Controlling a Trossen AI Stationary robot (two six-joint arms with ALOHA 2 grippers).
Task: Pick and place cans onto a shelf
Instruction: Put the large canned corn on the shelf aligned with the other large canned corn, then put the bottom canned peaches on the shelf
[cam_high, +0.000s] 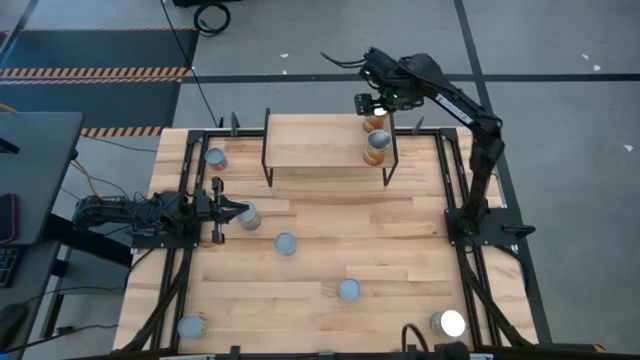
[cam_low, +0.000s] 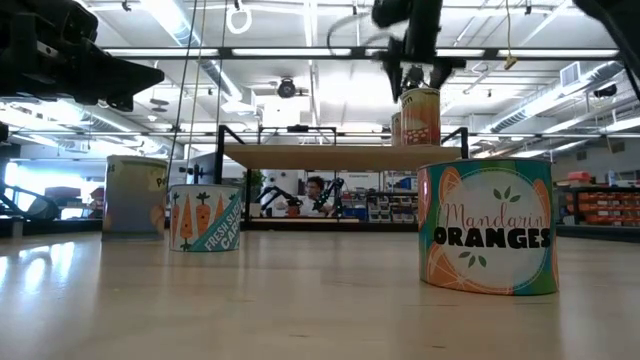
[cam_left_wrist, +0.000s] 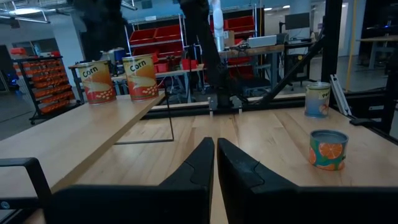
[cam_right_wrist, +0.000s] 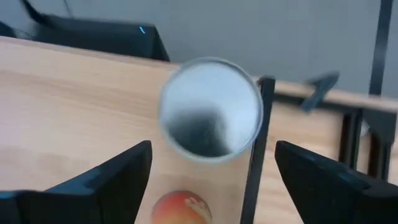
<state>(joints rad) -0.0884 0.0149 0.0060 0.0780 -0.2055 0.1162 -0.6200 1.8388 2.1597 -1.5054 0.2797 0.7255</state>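
- The right claw (cam_high: 374, 101) hangs above the far right end of the shelf (cam_high: 310, 143), fingers spread wide, holding nothing.
- Under it, two corn cans (cam_high: 377, 146) stand on the shelf's right end, close together.
- The left claw (cam_high: 232, 211) is held well above the bench (cam_high: 400, 250) at its left side, fingers closed together, empty, higher than a nearby can (cam_high: 249, 217).
- Six more cans are scattered on the bench, including a mandarin oranges can (cam_low: 487, 226).

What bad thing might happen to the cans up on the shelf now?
The right gripper hangs open just above a corn can near the shelf end; a bump could tip it off or into its neighbouring can. The left gripper, shut, is held still, higher than the table can near it.
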